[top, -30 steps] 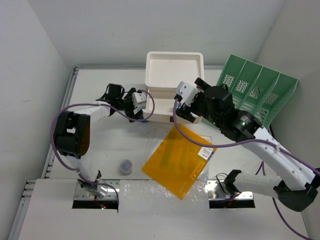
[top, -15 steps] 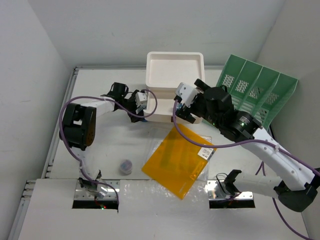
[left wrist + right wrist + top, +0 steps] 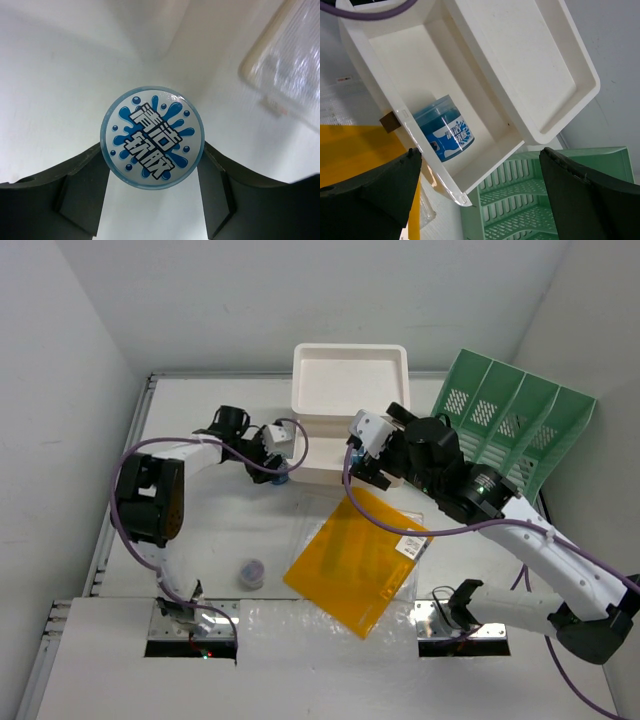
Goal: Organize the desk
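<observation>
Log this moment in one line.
left gripper: gripping blue-lidded jar | right gripper: open by drawer | drawer: holds second jar

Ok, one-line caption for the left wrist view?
A round jar with blue splash label sits between the jaws of the left gripper.

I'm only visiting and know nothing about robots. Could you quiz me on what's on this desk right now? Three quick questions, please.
1. True or false: the green file rack stands to the left of the white drawer box.
2. What lies inside the open drawer? A) an orange folder; B) a blue jar; C) nothing.
3. What sits between the fingers of the left gripper?

Key: 1. False, it stands to the right. 2. B. 3. A round blue-and-white lid.
</observation>
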You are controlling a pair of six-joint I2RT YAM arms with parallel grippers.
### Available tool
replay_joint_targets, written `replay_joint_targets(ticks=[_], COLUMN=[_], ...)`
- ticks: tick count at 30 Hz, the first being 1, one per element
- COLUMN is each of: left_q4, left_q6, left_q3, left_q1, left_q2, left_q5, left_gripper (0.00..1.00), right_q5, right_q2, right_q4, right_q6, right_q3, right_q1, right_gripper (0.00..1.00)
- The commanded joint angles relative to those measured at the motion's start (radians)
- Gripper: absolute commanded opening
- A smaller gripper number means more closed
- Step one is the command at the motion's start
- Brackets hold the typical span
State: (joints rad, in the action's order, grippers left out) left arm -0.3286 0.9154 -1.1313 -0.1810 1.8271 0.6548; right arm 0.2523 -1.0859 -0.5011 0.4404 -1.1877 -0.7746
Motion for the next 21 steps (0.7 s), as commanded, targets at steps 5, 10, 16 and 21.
replay_joint_targets(ticks=[5, 10, 16, 21], left_q4=[-0.153, -0.188, -0.149, -0.162], left_q6=[0.033, -0.120, -0.474, -0.726], left_q3=[0.002, -0.060, -0.223, -0.334], left_q1=[0.127, 0.156, 0.236, 0.247], left_q2=[-0.183, -0.311, -0.452, -0.541], left_q5=[-0.030, -0.044, -0.037, 0.160], left_gripper=[0.00, 0.00, 0.00, 0.00], right_q5=[-0.045, -0.077, -0.136, -0.228], right_q2=[0.035, 0.020, -0.025, -0.123], right_q4=[0.065, 0.065, 0.040, 0.067], right_q6=[-0.025, -0.045, -0.034, -0.028], right_q3=[0.005, -0.012, -0.085, -0.179], right_q1=[0.003, 0.003, 0.003, 0.003], right_gripper=[0.98, 0.97, 0.96, 0.96])
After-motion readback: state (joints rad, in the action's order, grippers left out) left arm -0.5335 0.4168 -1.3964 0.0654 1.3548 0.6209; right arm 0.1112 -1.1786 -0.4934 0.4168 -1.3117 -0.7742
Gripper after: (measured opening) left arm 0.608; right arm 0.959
